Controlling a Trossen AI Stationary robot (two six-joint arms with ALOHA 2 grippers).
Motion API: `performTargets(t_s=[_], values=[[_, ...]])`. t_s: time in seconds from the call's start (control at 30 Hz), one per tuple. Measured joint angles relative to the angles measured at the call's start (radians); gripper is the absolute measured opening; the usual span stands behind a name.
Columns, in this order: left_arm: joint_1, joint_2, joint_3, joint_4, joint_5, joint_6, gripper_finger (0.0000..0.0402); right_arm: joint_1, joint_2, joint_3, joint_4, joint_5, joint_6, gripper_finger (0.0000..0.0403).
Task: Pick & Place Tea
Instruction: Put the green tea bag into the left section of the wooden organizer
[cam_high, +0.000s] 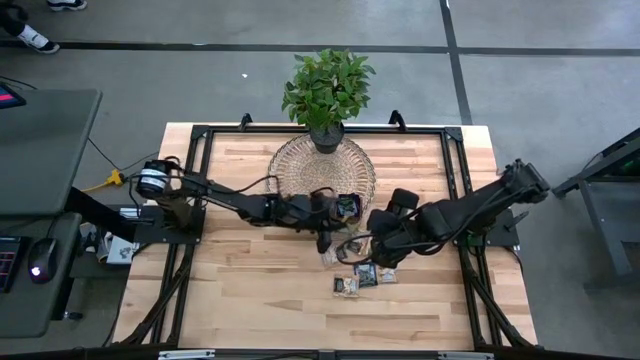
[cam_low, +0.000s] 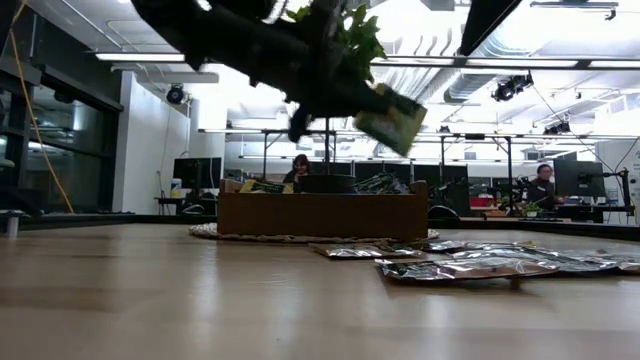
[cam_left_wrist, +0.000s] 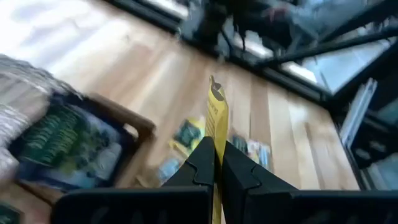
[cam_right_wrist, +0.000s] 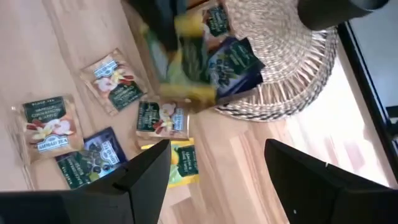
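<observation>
Loose tea sachets (cam_low: 470, 266) lie flat on the table (cam_low: 200, 310) up front, just before the wooden tray (cam_low: 322, 214). Above them the left gripper (cam_left_wrist: 217, 163) pinches a yellow-green sachet (cam_left_wrist: 217, 118) tight, lifted clear. Beside it, the right gripper (cam_right_wrist: 214, 180) hangs wide, holding nothing, over the scattered packets.

Two dark jointed arms (cam_high: 250, 205), black cables

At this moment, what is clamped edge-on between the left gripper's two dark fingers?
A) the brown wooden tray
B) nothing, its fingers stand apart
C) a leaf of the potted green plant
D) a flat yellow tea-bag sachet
D: the left wrist view shows the left gripper shut on a thin yellow tea-bag sachet, held above the light wooden table.
</observation>
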Motion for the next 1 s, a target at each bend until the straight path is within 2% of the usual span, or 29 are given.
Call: performTargets(t_s=[0.13,0.27,0.37,0.5,0.63,0.83,1.0], values=[[0.000,-0.096,-0.115,0.018,-0.080,-0.005,0.0000,0.001,-0.005,0.000,-0.016,0.001,0.003,0.0256],[0.010,-0.211,-0.283,0.169,-0.120,-0.004,0.0000,0.006,-0.004,0.000,-0.018,0.014,0.001,0.0256],[0.038,-0.266,-0.412,0.277,-0.108,-0.034,0.0000,0.006,-0.004,0.000,-0.017,0.027,-0.005,0.0256],[0.094,-0.277,-0.536,0.414,-0.094,-0.075,0.0000,0.006,-0.004,0.000,-0.014,0.031,-0.022,0.0256],[0.158,-0.280,-0.580,0.473,-0.078,-0.097,0.0000,0.006,-0.004,0.000,-0.009,0.031,-0.025,0.0256],[0.225,-0.279,-0.584,0.436,-0.012,-0.109,0.0000,0.006,-0.004,0.000,-0.007,0.022,-0.024,0.0256],[0.229,-0.279,-0.584,0.356,0.005,-0.129,0.0000,0.006,-0.003,0.000,-0.007,0.023,-0.024,0.0256]])
